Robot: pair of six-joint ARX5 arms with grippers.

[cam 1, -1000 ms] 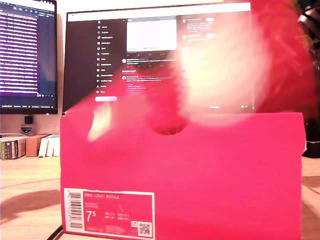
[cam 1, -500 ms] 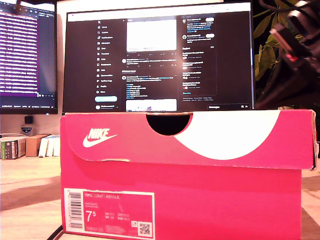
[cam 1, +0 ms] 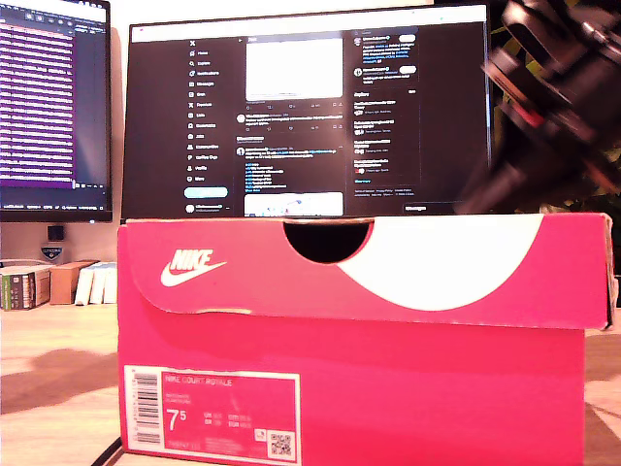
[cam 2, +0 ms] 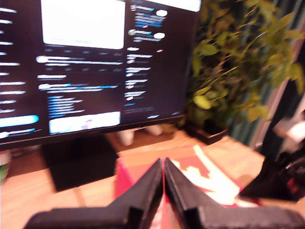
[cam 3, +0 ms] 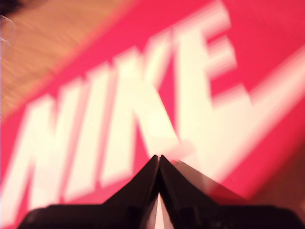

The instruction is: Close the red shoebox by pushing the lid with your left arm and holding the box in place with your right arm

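The red shoebox (cam 1: 408, 388) fills the exterior view, and its lid (cam 1: 252, 277) lies down flat over the box. In the second wrist view my second gripper (cam 3: 158, 157) is shut with nothing in it, its tip close over the lid's (cam 3: 267, 43) big white lettering. My first gripper (cam 2: 163, 162) is also shut and empty, held above the lid (cam 2: 209, 176) and facing the monitor. A blurred black arm (cam 1: 548, 107) hangs above the box's end at the exterior view's right; I cannot tell which arm it is.
A wide monitor (cam 1: 310, 116) stands right behind the box, with another screen (cam 1: 53, 107) at the exterior view's left. A leafy plant (cam 2: 238, 71) stands beside the monitor. Small boxes (cam 1: 49, 283) sit on the wooden desk (cam 1: 53, 388).
One second ago the lid was a blur swinging down; it now rests on the box. The black arm at the exterior view's right has shifted since half a second ago.
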